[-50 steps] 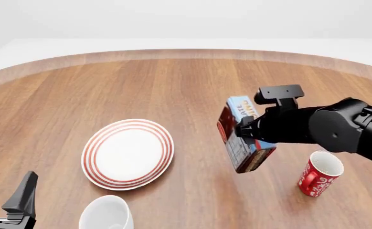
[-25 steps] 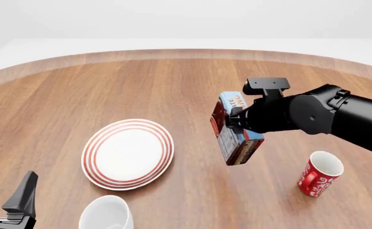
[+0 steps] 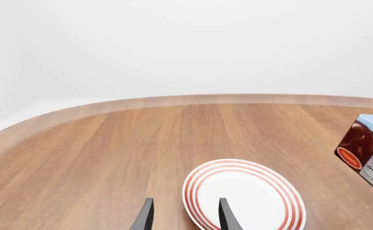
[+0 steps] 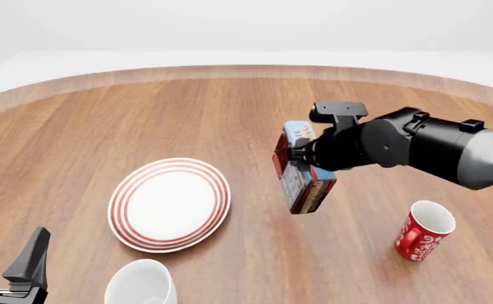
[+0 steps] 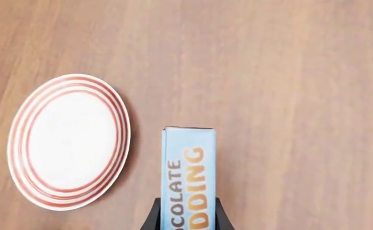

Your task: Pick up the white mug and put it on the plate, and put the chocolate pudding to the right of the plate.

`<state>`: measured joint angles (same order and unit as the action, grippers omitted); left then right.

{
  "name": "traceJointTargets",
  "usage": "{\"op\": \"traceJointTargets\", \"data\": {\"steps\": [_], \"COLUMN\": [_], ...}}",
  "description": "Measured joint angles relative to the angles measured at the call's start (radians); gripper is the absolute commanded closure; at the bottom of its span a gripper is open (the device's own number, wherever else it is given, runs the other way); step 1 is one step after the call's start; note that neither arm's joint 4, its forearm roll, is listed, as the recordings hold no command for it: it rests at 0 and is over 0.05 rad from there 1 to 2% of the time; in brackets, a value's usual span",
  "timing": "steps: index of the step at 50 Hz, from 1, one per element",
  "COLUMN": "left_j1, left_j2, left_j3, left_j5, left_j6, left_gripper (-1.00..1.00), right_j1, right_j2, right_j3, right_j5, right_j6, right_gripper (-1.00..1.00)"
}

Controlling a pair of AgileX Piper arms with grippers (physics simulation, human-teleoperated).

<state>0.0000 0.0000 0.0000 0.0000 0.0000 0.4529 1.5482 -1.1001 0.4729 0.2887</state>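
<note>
Chocolate pudding above wooden table

From my station: wooden table fills view, warm brown grain running away from camera; far edge curved, paler band along rim; beyond it plain white floor and white wall, no seams visible to me; lighting even, soft shadows on tabletop.

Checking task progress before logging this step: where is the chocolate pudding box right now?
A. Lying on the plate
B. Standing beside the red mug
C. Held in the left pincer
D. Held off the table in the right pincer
D: the right pincer grips the chocolate pudding in the air, right of the plate.
</note>
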Motion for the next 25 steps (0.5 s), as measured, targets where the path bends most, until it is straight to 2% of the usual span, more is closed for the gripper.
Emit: {"op": "traceJointTargets", "data": {"steps": [25], "left_j1": [0.000], "left_j2": [0.000], "left_j3": [0.000], "left_j5": [0.000], "left_j6": [0.000], "left_gripper": [-1.00], "right_j1": [-0.003], "right_j2": [0.121], "right_j3": [-0.029], "right_j5": [-0.055], "right_j6": [-0.015], "right_gripper": [1.00]}}
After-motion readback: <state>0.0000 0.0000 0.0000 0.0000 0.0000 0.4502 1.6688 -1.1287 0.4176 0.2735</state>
